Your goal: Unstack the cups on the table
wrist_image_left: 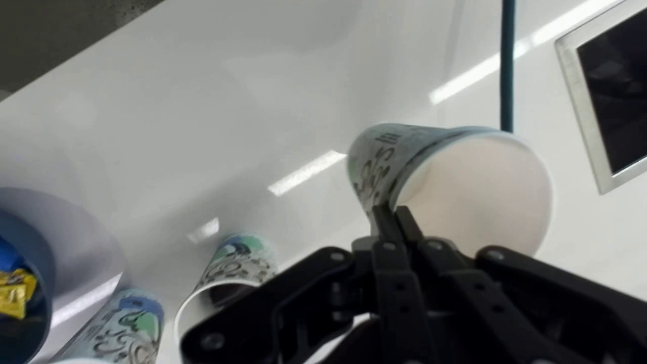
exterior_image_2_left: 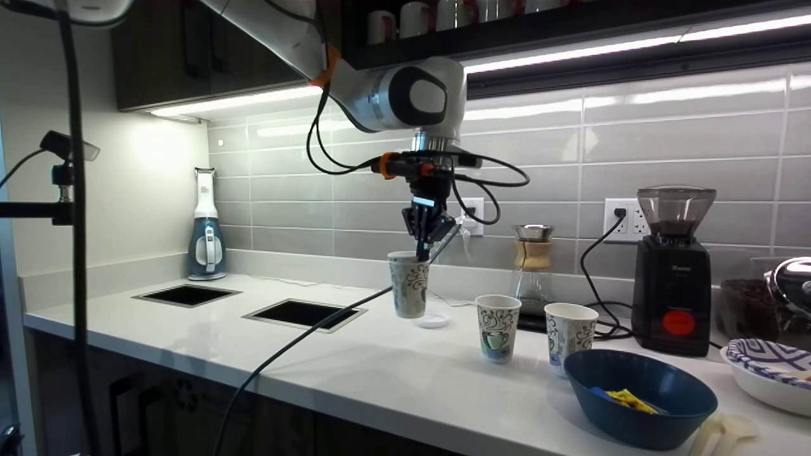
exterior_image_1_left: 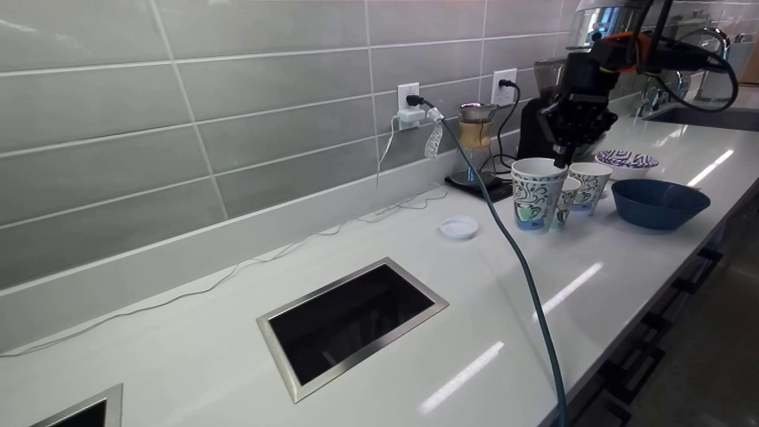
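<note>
Pinching a cup (exterior_image_2_left: 408, 288), maybe nested, by its rim, well apart from the blue bowl (exterior_image_1_left: 655, 210).
Hand (wrist_image_left: 394, 214) closed on the wall; two more cups (exterior_image_2_left: 497, 332) nearer bowl. Probably light, crushable; rim likely safest hold.

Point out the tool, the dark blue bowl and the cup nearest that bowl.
Tool (wrist_image_left: 394, 215), in the wrist view: midway between its fingertips.
Dark blue bowl (exterior_image_1_left: 649, 214), in an exterior view: its outer wall.
Nearest cup (exterior_image_2_left: 569, 332), in an exterior view: patterned side.

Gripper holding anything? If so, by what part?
A patterned paper cup, pinched at the rim, one of the jaws inside, one outside. A second cup looks nested around it; whether both are gripped, I can't tell.
</note>
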`<state>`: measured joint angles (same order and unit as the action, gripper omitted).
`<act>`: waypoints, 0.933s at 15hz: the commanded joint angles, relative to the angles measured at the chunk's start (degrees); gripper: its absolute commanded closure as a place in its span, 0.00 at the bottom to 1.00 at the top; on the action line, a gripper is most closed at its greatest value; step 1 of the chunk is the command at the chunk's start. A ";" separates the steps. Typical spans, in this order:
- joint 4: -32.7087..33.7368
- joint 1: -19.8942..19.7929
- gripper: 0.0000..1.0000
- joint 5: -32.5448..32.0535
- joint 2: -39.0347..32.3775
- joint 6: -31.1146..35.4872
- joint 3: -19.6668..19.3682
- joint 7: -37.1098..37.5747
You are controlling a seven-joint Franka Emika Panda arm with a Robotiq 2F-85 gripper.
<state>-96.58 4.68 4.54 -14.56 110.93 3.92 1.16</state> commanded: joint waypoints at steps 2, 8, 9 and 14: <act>-1.49 1.13 0.99 -4.15 2.15 5.63 -0.54 2.15; -2.29 1.27 0.99 -1.53 2.84 5.48 0.52 1.65; -0.67 0.24 0.99 2.17 2.05 1.12 1.08 -0.37; -1.57 -0.11 0.99 1.75 3.07 3.01 0.37 1.73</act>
<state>-97.04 4.70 6.30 -13.14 112.84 4.69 1.27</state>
